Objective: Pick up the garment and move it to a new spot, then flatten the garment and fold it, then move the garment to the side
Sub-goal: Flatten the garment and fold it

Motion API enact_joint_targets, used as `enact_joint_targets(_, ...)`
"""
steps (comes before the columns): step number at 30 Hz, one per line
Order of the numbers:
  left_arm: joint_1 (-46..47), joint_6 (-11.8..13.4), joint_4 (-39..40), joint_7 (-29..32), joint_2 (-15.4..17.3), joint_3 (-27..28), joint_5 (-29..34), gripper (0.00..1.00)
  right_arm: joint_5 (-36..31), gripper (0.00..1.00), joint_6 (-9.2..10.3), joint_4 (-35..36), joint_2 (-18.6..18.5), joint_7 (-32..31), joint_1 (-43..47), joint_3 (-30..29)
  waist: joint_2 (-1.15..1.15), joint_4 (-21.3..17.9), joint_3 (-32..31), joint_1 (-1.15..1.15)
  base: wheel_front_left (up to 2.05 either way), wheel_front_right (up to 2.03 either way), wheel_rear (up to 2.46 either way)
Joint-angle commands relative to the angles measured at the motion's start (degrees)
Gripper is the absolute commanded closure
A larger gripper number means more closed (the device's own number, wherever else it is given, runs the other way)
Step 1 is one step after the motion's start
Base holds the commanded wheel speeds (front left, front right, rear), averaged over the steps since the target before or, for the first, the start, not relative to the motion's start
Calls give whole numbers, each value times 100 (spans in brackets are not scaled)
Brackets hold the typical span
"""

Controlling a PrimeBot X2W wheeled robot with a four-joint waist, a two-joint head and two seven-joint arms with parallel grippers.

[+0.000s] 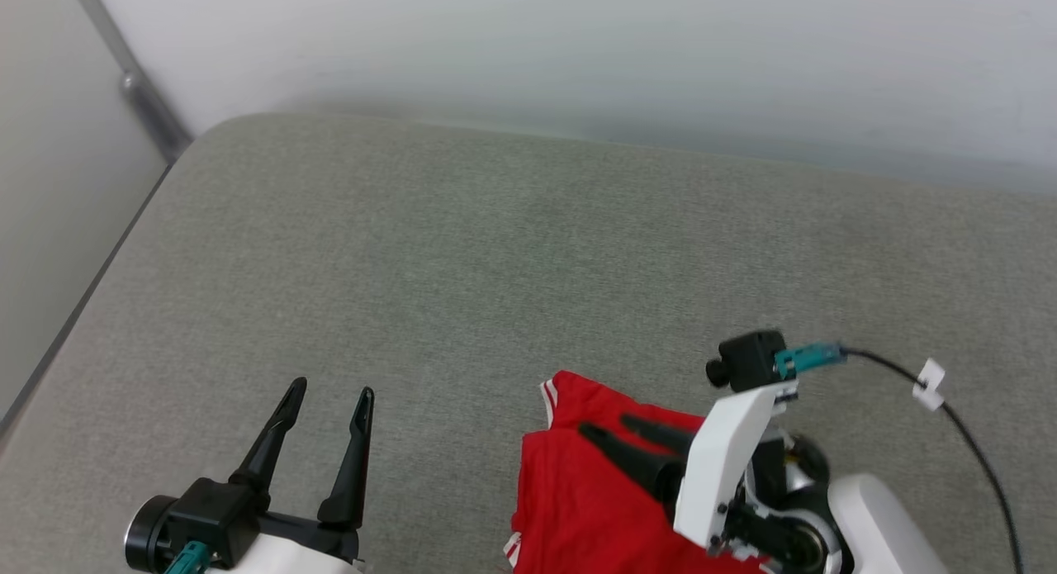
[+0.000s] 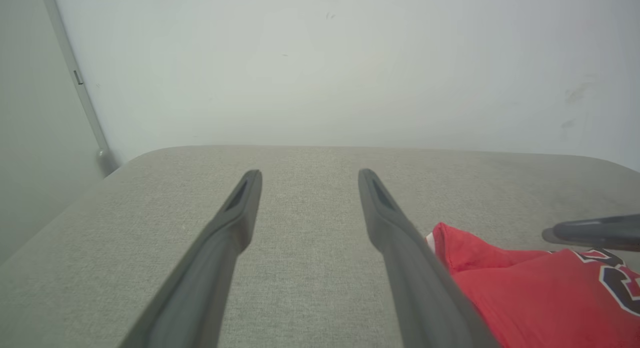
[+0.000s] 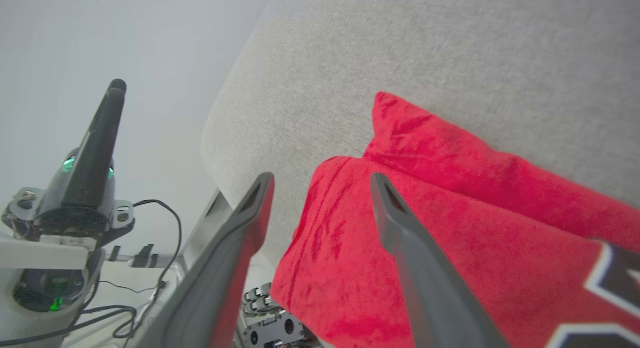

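Garment [image 1: 561, 491] cut off below; right end effector [image 1: 604, 424] overlaps.

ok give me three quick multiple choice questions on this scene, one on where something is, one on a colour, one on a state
1. Where on the grey surface does the garment lie in the head view?
A) far left corner
B) near edge, right of centre
C) far edge, by the wall

2. What is the garment's main colour?
A) blue
B) red
C) green

3. How does the right gripper stand?
A) shut on the garment
B) shut, holding nothing
C) open over the garment

Answers: 1 B, it sits low and right of the middle; 2 B, the cloth is red with white-striped trim; 3 C, the right wrist view shows its jaws apart, nothing pinched.
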State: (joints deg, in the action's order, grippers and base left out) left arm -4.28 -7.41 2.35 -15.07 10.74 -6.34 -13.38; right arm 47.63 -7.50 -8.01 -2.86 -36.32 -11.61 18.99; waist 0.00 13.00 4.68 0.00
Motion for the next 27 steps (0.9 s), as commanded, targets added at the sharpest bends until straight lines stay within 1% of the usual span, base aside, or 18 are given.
enact_joint_targets(1,51,-6,25,-12,19,28,-22,0,-406,0,2,136,0,7,-167,-82,0,-107,-10,0,0,0,0)
enact_joint_targets(3,65,-6,40,-12,13,39,-25,0,-1058,0,2,327,-121,41,-279,-173,0,-203,-6,0,0,0,0)
enact_joint_targets(5,78,-6,45,-12,-1,60,-33,0,-1653,0,2,519,-416,186,-378,-238,0,-302,-4,0,0,0,0)
enact_joint_targets(7,99,-6,42,-12,-9,67,-33,0,-2077,0,1,645,-679,426,-444,-287,0,-393,0,0,0,0,0)
enact_joint_targets(10,110,-6,32,-12,-46,104,-44,0,-2526,0,1,768,-1151,978,-521,-407,0,-532,0,0,0,0,0)
enact_joint_targets(13,105,-6,27,-12,-98,123,-52,0,-2819,0,1,809,-1530,1640,-438,-556,0,-664,-5,0,0,0,0)
enact_joint_targets(16,116,-6,15,-12,-132,100,-66,0,-2973,0,2,815,-1756,2294,-212,-815,0,-757,-16,0,0,0,0)
enact_joint_targets(20,75,-6,47,-12,-179,107,-169,0,-3029,0,2,906,-1744,2983,158,-1253,0,-875,-46,0,0,0,0)
enact_joint_targets(23,32,-6,74,-12,-173,109,-235,0,-3083,0,1,1067,-1575,3385,489,-1601,0,-920,-65,0,0,0,0)
enact_joint_targets(27,-40,-7,144,-12,-170,122,-352,0,-3176,0,2,1375,-1288,3761,900,-1849,0,-970,-95,0,0,0,0)
